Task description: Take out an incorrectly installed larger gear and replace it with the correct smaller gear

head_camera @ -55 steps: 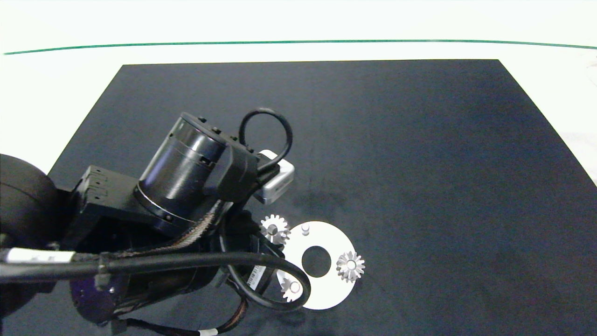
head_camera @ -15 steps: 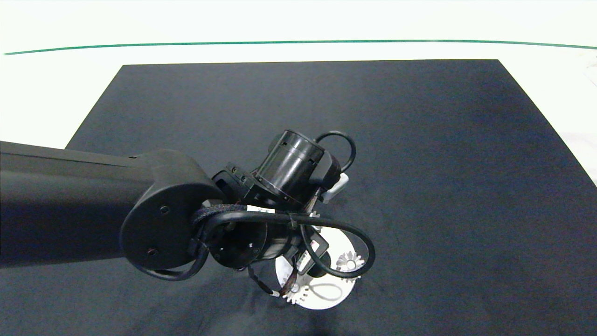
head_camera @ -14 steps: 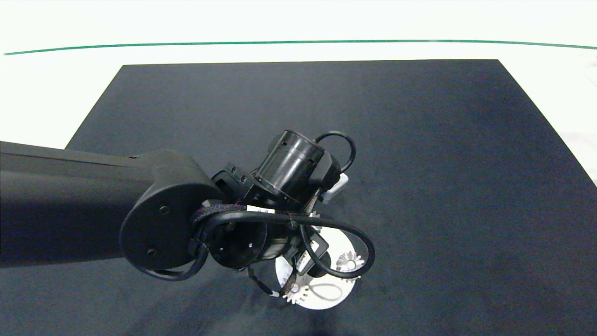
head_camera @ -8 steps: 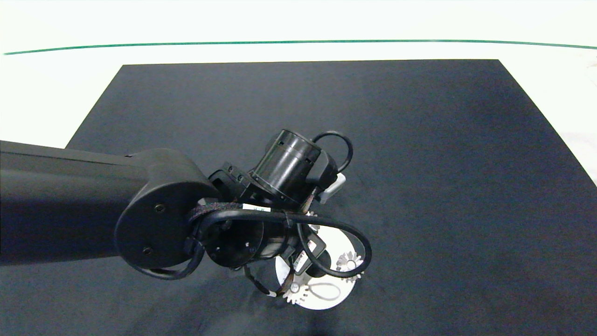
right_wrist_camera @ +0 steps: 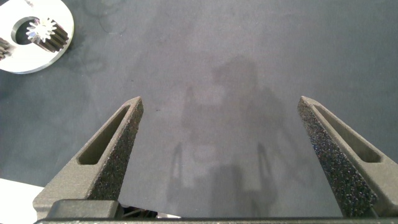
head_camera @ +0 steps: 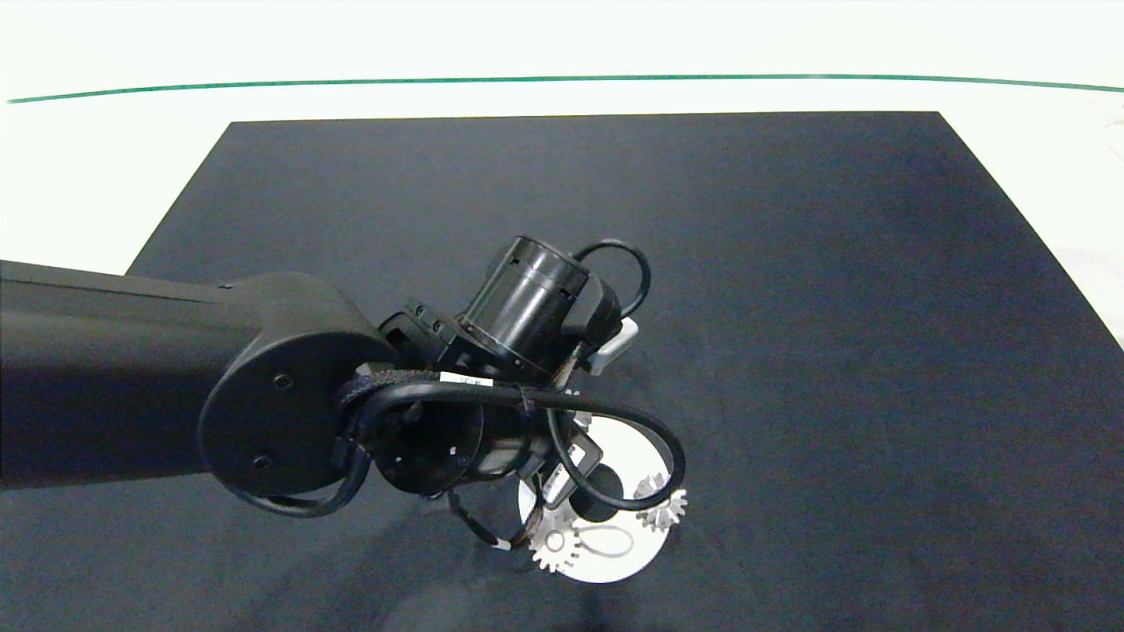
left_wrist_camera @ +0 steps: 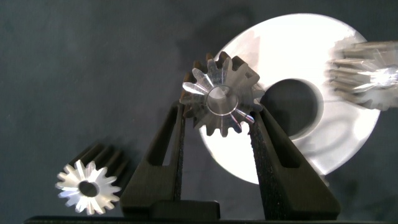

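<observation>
My left gripper [left_wrist_camera: 219,109] is shut on the smaller gear [left_wrist_camera: 219,99], a silver gear with short blunt teeth and a wide round centre. It holds that gear over the rim of the silver disc [left_wrist_camera: 348,124], beside the disc's round hole. I cannot tell whether the gear rests on the disc. The larger gear [left_wrist_camera: 88,186], star-like with a small dark hole, lies on the black mat just off the disc. In the head view the left arm [head_camera: 281,412] covers both gears. My right gripper [right_wrist_camera: 219,102] hangs open over bare mat, well away from the disc [right_wrist_camera: 18,53].
Two more silver gears stand on the disc [head_camera: 625,452], one at its right edge [head_camera: 660,507] and one at its near-left edge [head_camera: 551,549]. The left arm's cable loop [head_camera: 650,439] hangs over the disc. The black mat [head_camera: 790,307] lies on a white table.
The left arm was further left 3.7 s ago, with a bare peg on the disc's far side. It then reached over the disc, and in the last half second its wrist shifted up and left.
</observation>
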Motion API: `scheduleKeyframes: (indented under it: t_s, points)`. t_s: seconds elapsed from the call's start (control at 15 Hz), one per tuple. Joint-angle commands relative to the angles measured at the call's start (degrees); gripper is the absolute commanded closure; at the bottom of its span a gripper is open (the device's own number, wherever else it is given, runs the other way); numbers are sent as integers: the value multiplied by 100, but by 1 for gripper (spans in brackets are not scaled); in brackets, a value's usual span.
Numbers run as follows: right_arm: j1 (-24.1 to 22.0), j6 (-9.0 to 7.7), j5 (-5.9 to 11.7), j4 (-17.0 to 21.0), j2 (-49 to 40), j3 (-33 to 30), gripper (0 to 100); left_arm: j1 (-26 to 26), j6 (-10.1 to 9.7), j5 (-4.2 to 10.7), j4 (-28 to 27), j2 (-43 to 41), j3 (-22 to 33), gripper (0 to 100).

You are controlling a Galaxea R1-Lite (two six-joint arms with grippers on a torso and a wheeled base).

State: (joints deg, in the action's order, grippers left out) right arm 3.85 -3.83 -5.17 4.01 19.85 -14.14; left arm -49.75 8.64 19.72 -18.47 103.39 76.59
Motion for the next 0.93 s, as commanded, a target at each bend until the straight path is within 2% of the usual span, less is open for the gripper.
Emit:
scheduleKeyframes:
  t_s: [0.07,0.93]
  points:
    - [1,-4,-2,3,2,-1,0,27,-3,14,-16,-20,-101,72]
    - [1,-4,-10,-6,-7,-1,0,-167,-12,14,10,120,-4,72]
